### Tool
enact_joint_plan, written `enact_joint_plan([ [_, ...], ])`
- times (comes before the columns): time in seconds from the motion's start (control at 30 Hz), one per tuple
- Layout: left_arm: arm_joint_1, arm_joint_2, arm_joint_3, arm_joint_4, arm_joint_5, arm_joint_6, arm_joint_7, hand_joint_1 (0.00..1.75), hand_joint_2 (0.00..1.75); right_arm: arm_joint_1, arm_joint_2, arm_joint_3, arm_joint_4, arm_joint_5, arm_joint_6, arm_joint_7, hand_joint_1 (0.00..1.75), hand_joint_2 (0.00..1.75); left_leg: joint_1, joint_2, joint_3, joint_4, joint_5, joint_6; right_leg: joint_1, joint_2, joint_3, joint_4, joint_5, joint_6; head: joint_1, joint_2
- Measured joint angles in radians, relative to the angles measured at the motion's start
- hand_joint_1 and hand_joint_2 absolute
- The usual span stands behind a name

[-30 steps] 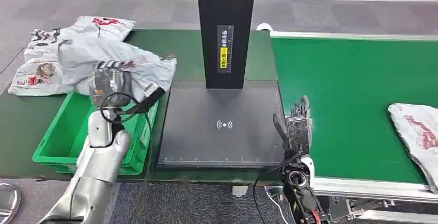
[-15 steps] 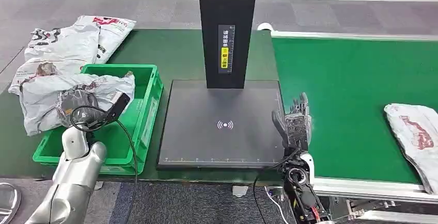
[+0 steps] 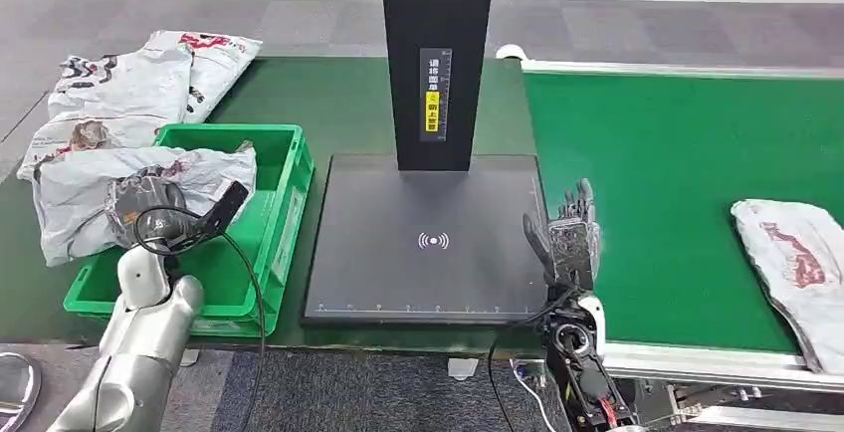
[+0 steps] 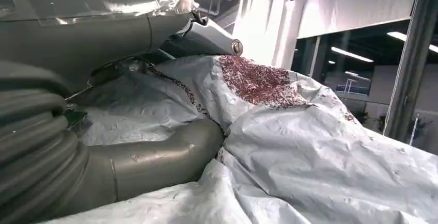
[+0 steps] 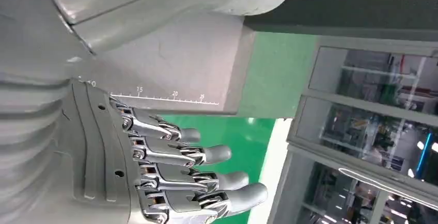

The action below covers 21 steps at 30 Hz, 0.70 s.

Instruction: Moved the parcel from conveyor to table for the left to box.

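A crumpled grey parcel (image 3: 85,188) with red print lies across the left wall of the green crate (image 3: 274,203), partly inside and partly hanging out. My left hand (image 3: 149,203) rests on top of it and grips it. In the left wrist view my thumb (image 4: 150,159) presses into the parcel (image 4: 310,146), and the fingers are hidden. My right hand (image 3: 567,238) stands upright and open at the seam between the scanner platform and the conveyor, fingers (image 5: 206,154) spread and holding nothing. A second grey parcel (image 3: 796,273) lies on the green conveyor (image 3: 667,173) at the far right.
A black scanner column (image 3: 435,54) rises behind the dark scanner platform (image 3: 433,243) in the middle. Several grey parcels (image 3: 129,84) are piled on the green table at the back left. The table's front edge runs just below the crate.
My left hand has lowered the parcel from above the crate and carried it left, onto the crate's left wall. The parcel on the conveyor has crept left. My right hand has stayed still.
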Motion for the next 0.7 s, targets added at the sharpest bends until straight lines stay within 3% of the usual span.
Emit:
enact_joint_plan([
  [0.1, -0.003, 0.014, 0.01, 0.016, -0.065, 0.0, 0.068, 1.75, 1.75, 0.012, 0.0, 0.0, -0.001, 0.02, -0.004, 0.021, 0.0, 1.75, 0.0, 0.0, 0.0, 0.0, 0.0, 0.0, 0.0, 0.0, 0.0, 0.0, 0.0, 0.0, 0.0, 0.0],
  [0.13, -0.009, 0.02, 0.01, 0.035, -0.072, -0.001, 0.089, 0.0, 1.75, 0.019, 0.0, 0.0, -0.003, 0.026, -0.003, 0.025, 0.0, 1.75, 0.0, 0.0, 0.0, 0.0, 0.0, 0.0, 0.0, 0.0, 0.0, 0.0, 0.0, 0.0, 0.0, 0.0],
  [0.17, -0.02, 0.025, 0.01, 0.059, -0.074, -0.008, 0.107, 0.0, 1.75, 0.024, 0.0, 0.0, -0.008, 0.034, -0.002, 0.03, 0.0, 1.75, 0.0, 0.0, 0.0, 0.0, 0.0, 0.0, 0.0, 0.0, 0.0, 0.0, 0.0, 0.0, 0.0, 0.0],
  [0.2, -0.036, 0.031, 0.01, 0.091, -0.074, -0.024, 0.127, 0.0, 0.0, 0.027, 0.0, 0.0, -0.01, 0.041, 0.002, 0.034, 0.0, 1.75, 0.0, 0.0, 0.001, 0.0, 0.0, 0.0, 0.0, 0.0, 0.0, 0.0, 0.0, 0.0, 0.0, 0.0],
  [0.33, -0.092, 0.046, 0.015, 0.197, -0.031, -0.048, 0.119, 0.0, 0.0, 0.037, 0.0, -0.005, -0.018, 0.065, 0.012, 0.042, 0.0, 1.75, -0.001, 0.0, 0.005, -0.001, 0.0, -0.001, -0.001, -0.001, 0.003, 0.001, -0.001, -0.001, 0.0, 0.0],
  [0.5, -0.169, 0.021, 0.111, 0.224, 0.581, -0.028, -0.406, 0.0, 0.0, 0.073, 0.001, -0.011, -0.08, 0.129, 0.034, 0.097, 0.0, 1.75, -0.001, -0.002, 0.004, -0.002, 0.003, -0.004, 0.001, -0.003, 0.003, 0.001, 0.001, -0.004, 0.0, 0.0],
  [0.7, -0.177, -0.001, 0.135, 0.226, 0.768, -0.021, -0.512, 0.0, 0.0, 0.076, 0.001, -0.014, -0.098, 0.137, 0.038, 0.093, 0.0, 1.75, 0.0, 0.002, 0.004, -0.001, 0.005, -0.006, 0.002, 0.003, 0.001, 0.001, 0.004, -0.006, 0.0, 0.0],
])
